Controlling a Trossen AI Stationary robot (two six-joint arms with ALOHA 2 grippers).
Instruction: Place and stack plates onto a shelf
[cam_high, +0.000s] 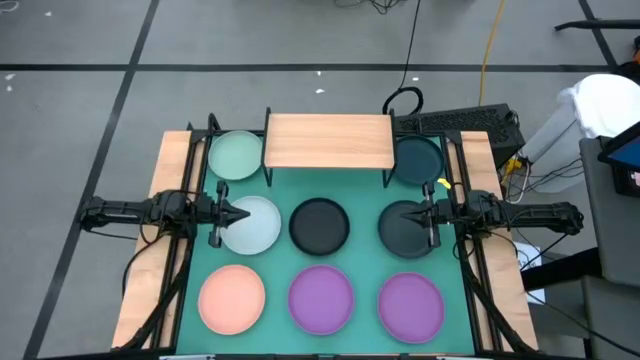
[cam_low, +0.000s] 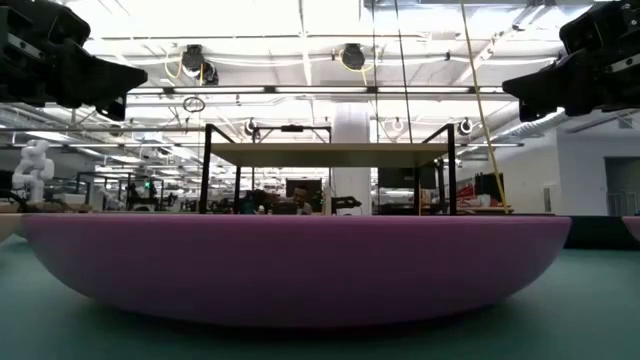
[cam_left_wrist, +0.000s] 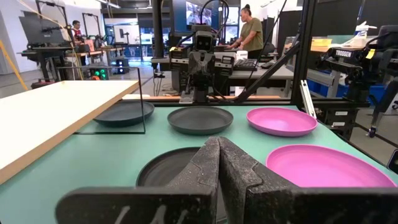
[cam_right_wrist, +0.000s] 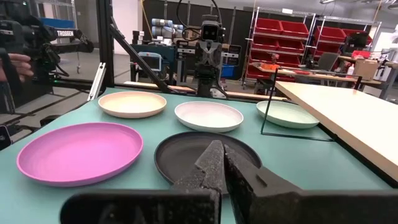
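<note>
Plates: eight lie flat on the green mat (cam_high: 365, 250), none on the shelf (cam_high: 328, 141).
Back row: mint plate (cam_high: 236, 155) and a dark plate (cam_high: 417, 160) flank the shelf.
Middle row: pale plate (cam_high: 253, 224), black plate (cam_high: 319, 224), dark teal plate (cam_high: 407, 230).
Front row: pink plate (cam_high: 232, 298), two purple plates (cam_high: 321, 298).
Left gripper (cam_high: 244, 213): fingers pressed together, empty, over the pale plate.
Right gripper (cam_high: 404, 213): closed, empty, over the dark teal plate.
Room: workshop benches; a person (cam_left_wrist: 250, 32) stands beyond.

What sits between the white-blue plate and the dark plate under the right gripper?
One black plate, centred in the middle row between the white-blue plate and the dark plate under the right gripper. The high view shows it.
</note>
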